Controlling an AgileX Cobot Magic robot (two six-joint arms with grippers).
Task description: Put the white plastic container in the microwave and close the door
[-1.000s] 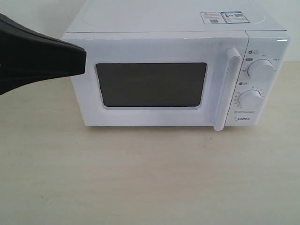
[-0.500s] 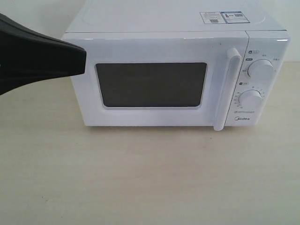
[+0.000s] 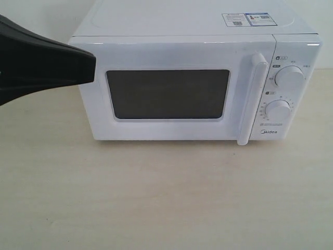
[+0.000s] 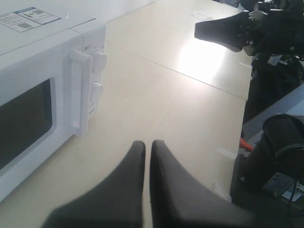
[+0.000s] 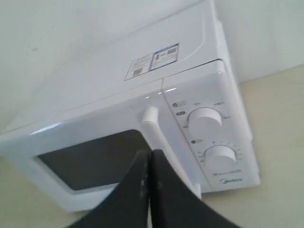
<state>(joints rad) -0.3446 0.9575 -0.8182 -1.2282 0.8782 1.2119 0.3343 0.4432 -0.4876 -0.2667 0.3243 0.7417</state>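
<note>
Left hand (image 4: 147, 145) apart from microwave (image 4: 47, 52) door (image 4: 28, 118)

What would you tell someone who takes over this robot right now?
Left gripper: shut, empty, by the microwave's left side in the exterior view.
Right gripper: shut, empty, pointing toward the handle.
The door is closed. The white plastic container is not in view, and the dark window hides the inside.
Left: check the container is inside.

The microwave (image 3: 195, 54) stands on the pale table (image 3: 166, 198).
</note>
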